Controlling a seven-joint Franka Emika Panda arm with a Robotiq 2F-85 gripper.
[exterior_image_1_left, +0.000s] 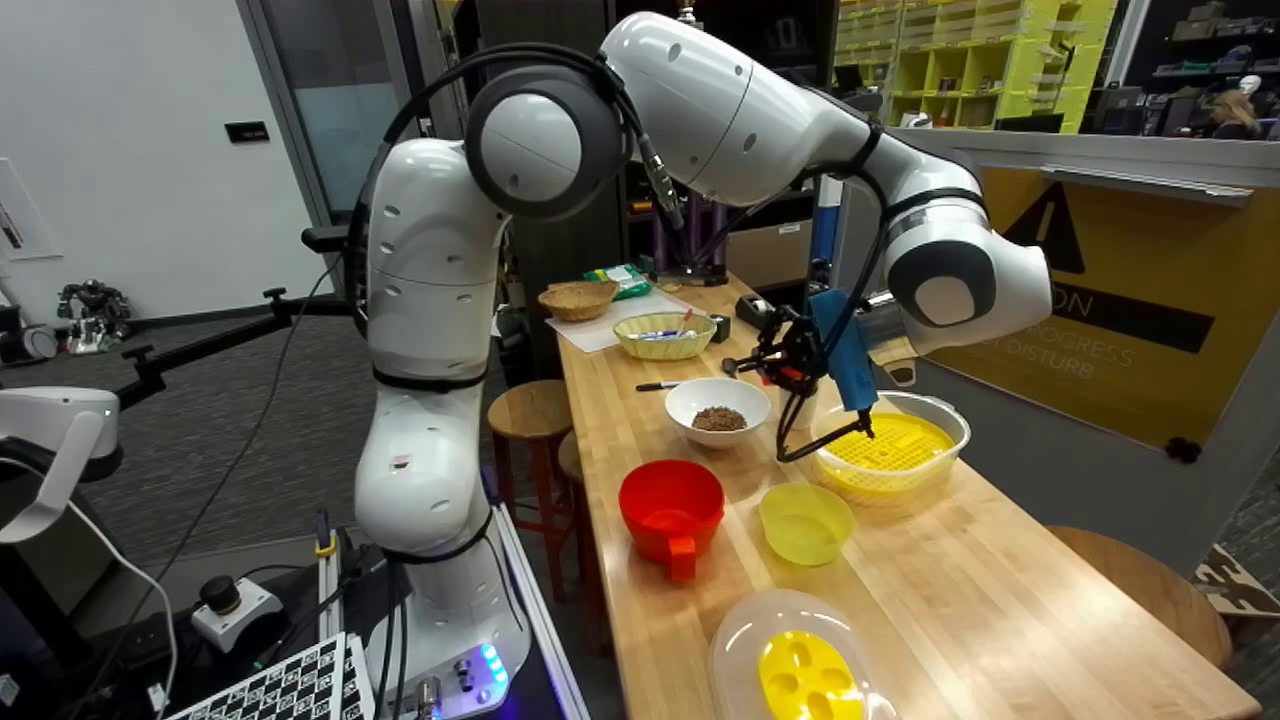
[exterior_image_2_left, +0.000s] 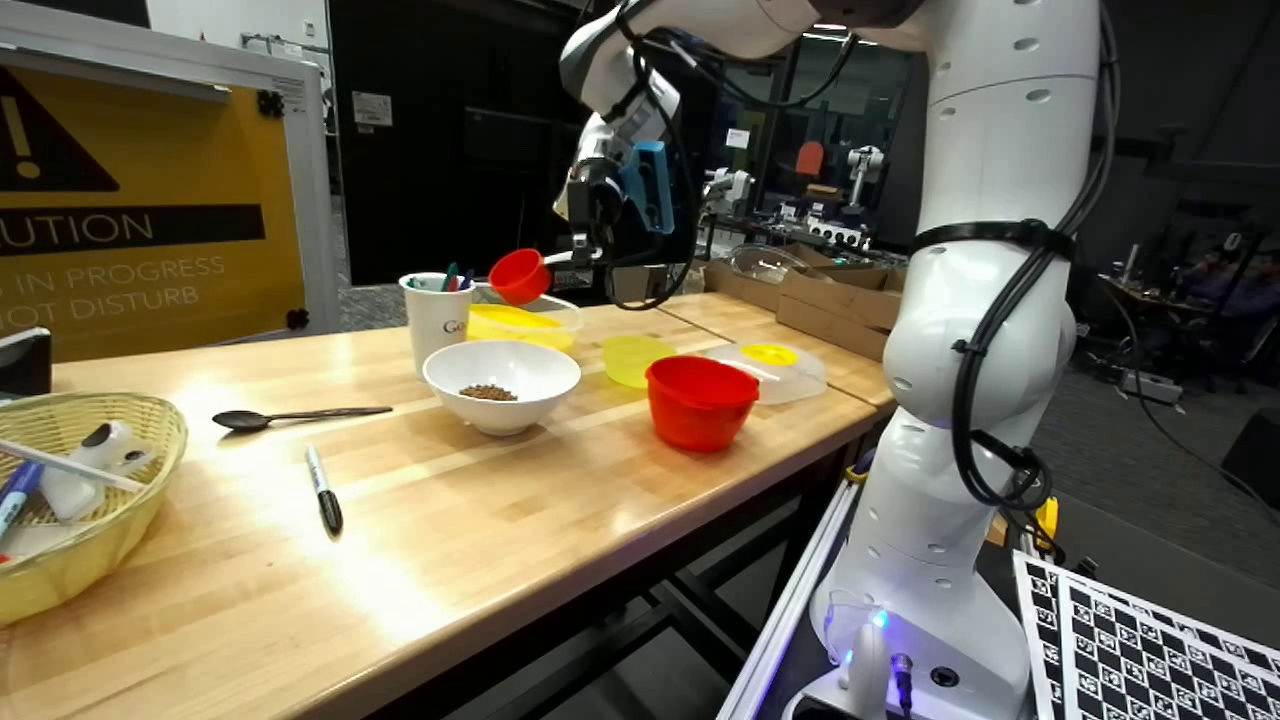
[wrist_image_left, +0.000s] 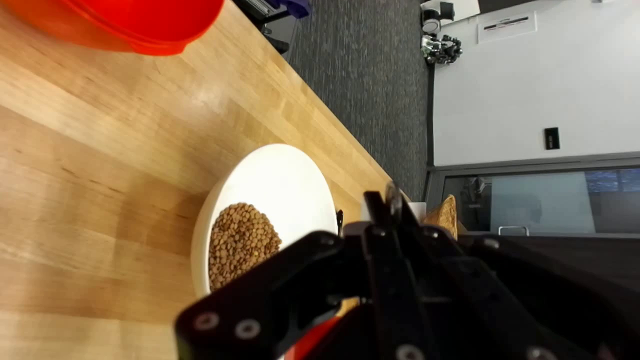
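My gripper (exterior_image_2_left: 590, 250) is shut on the pale handle of a small red cup (exterior_image_2_left: 520, 276). The cup is in the air above the table, tilted; its contents cannot be made out. In the wrist view the fingertips (wrist_image_left: 390, 205) are close together on the thin handle, and a bit of red (wrist_image_left: 317, 334) shows below the fingers. A white bowl (exterior_image_1_left: 718, 400) with brown pellets (exterior_image_1_left: 719, 419) stands on the table below and beside the gripper; its pellets also show in the wrist view (wrist_image_left: 241, 242). A larger red bowl with a handle (exterior_image_1_left: 671, 507) stands nearby.
A white mug with pens (exterior_image_2_left: 432, 330) stands close to the held cup. A clear container with a yellow strainer (exterior_image_1_left: 893, 445), a yellow-green bowl (exterior_image_1_left: 806, 523) and a clear lid (exterior_image_1_left: 738, 640) are on the table. A black spoon (exterior_image_2_left: 300, 415), marker (exterior_image_2_left: 323, 490) and basket (exterior_image_2_left: 130, 490) lie farther along.
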